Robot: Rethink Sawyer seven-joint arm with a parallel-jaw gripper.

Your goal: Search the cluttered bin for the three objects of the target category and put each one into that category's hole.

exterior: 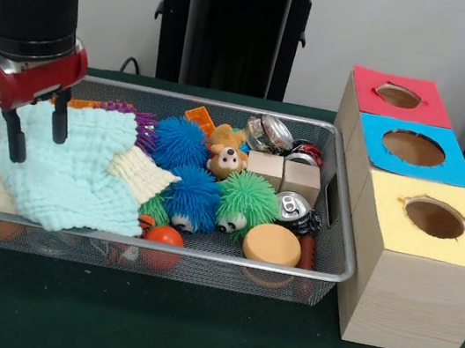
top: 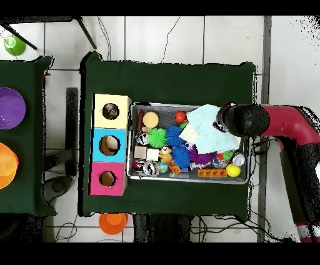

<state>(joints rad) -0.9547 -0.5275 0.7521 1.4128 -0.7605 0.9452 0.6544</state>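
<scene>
The wire mesh bin [exterior: 226,104] lies on the green table, full of clutter; it also shows in the overhead view [top: 187,104]. My gripper [exterior: 36,134] is open and empty over the bin's left end, its fingertips [exterior: 14,146] just above a mint cloth [exterior: 72,174]. In the overhead view the gripper [top: 220,123] sits at the bin's right end over that cloth [top: 203,119]. No patterned cloth bundle shows in the bin; they are hidden or out of view. The hole in the yellow-topped box [exterior: 435,219] is to the right of the bin, and something dark and mottled shows inside it from overhead [top: 110,111].
A cream cloth [exterior: 139,174] lies under the mint one. Blue spiky balls [exterior: 193,196], a green one [exterior: 248,199], a teddy [exterior: 226,160], wooden blocks [exterior: 301,181], cans [exterior: 270,133] and an orange disc [exterior: 273,243] fill the bin. Blue-topped [exterior: 414,148] and red-topped [exterior: 397,95] holes stand behind the yellow one.
</scene>
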